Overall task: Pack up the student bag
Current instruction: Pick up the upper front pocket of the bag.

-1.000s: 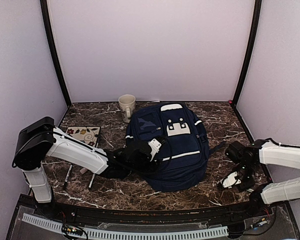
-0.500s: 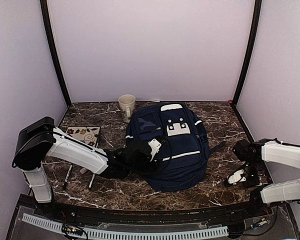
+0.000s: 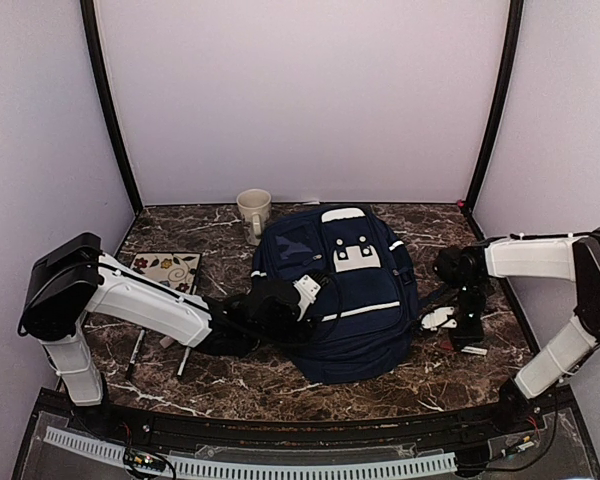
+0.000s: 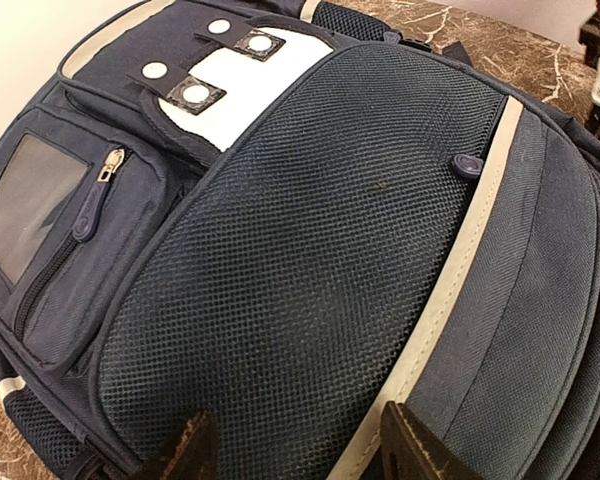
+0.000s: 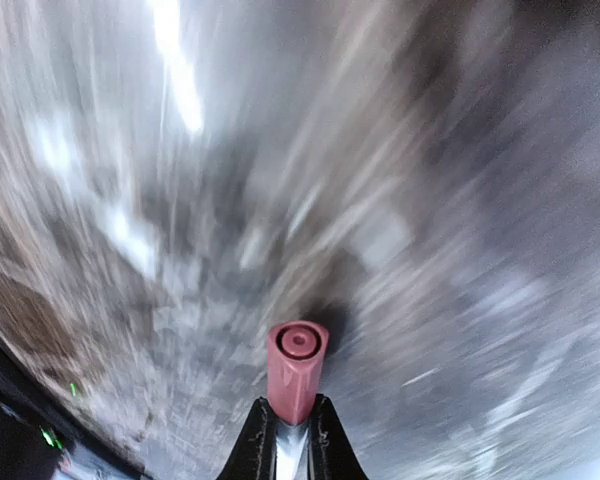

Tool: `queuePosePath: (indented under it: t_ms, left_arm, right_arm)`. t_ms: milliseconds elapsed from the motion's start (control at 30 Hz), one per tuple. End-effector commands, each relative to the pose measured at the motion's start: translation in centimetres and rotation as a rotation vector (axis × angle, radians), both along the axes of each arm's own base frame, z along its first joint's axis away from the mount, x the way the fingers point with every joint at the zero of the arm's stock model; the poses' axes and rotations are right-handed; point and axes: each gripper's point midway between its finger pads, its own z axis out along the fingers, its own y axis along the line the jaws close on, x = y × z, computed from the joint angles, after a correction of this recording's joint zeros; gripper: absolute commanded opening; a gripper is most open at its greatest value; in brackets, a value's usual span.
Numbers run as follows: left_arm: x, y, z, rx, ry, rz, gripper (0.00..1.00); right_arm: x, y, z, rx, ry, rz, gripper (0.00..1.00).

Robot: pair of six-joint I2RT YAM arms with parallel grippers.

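Dark marble tabletop (image 3: 280,385). My right gripper (image 5: 295,412) clamps dull-red cylinder (image 5: 297,360); navy striped fabric backpack (image 3: 340,300) just left, axis left-right. Left gripper (image 4: 300,450) apart.

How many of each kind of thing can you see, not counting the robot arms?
Backpack: 1
Mug: 1
Flowered card: 1
Pens lying on the table: 2
Red-capped marker: 1
Total: 6

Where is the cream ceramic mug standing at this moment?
In the top view, the cream ceramic mug stands at the far edge of the marble table, just left of the navy-blue striped fabric backpack.
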Motion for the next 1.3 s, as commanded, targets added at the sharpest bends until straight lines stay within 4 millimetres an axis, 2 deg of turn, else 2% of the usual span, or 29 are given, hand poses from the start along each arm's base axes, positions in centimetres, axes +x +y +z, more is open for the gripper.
queuePosePath:
  t_ms: [0,100,233,333,400,500,567,700,1067,1167,1267]
  left_arm:
    - [0.0,1.4,1.9,0.006,-0.016,0.021,0.58]
    - [-0.2,1.9,2.2,0.022,-0.017,0.022,0.59]
    - [-0.5,2.1,2.5,0.034,-0.014,0.002,0.59]
    - [-1.0,1.2,2.5,0.022,0.009,-0.055,0.59]
    - [-2.1,-0.3,2.5,0.014,0.024,-0.163,0.59]
    - [-3.4,-2.4,2.1,0.057,0.049,-0.313,0.60]
    - [-3.6,-3.6,2.0,0.101,0.055,-0.374,0.61]
    - [-4.1,-5.1,1.5,0.173,0.060,-0.478,0.61]
    - [-2.9,-6.6,-1.4,0.343,0.042,-0.540,0.60]
    - [-3.5,-7.0,-1.3,0.348,0.027,-0.576,0.61]
    - [-4.9,-7.6,-0.9,0.374,-0.022,-0.646,0.63]
  right_arm:
    - [2.1,6.7,2.6,0.251,-0.014,-0.062,0.03]
    - [2.9,8.6,5.7,0.322,-0.029,-0.058,0.03]
    - [3.7,10.0,9.9,0.402,-0.062,-0.063,0.03]
    - [4.2,11.3,12.0,0.474,-0.071,-0.088,0.02]
    - [4.4,12.4,13.0,0.533,-0.070,-0.110,0.02]
    - [5.1,13.4,13.7,0.591,-0.084,-0.138,0.02]
    - [5.6,13.8,13.9,0.615,-0.091,-0.158,0.02]
    - [6.3,14.3,14.9,0.669,-0.087,-0.207,0.01]
    - [6.7,13.4,15.9,0.716,-0.120,-0.259,0.01]
    - [6.6,13.3,15.9,0.718,-0.125,-0.263,0.01]
    - [6.6,13.3,15.9,0.723,-0.123,-0.266,0.01]
